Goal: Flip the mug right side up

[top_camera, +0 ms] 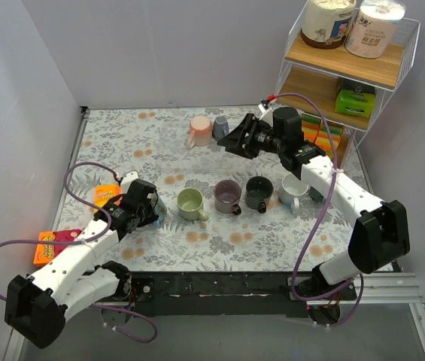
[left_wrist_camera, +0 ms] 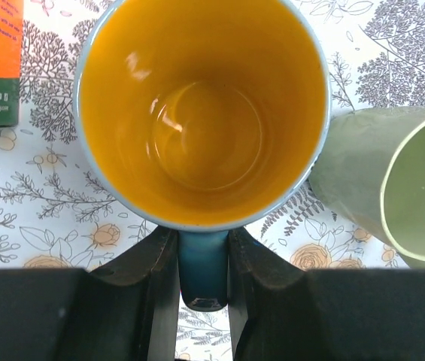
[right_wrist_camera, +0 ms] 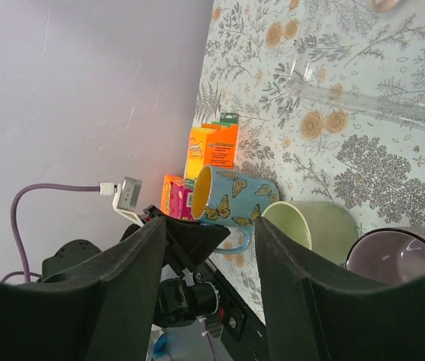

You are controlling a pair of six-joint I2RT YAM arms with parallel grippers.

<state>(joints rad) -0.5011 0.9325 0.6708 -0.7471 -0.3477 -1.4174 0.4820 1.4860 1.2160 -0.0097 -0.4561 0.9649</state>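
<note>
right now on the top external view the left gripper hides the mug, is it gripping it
observer: yes, the left wrist view shows the left gripper shut on the blue handle of the mug
operator: which way does its mouth face
observer: up toward the wrist camera, orange inside showing, like the green mug beside it
operator: right gripper carrying anything
observer: no, the right gripper is open, nothing between its fingers

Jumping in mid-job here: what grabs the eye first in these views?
The blue butterfly mug, bright orange inside, fills the left wrist view, its handle pinched in the left gripper at the left of the table. Beside it a row of upright mugs runs from a green mug to a white mug. The right gripper hangs open and empty near a pink mug at the back.
</note>
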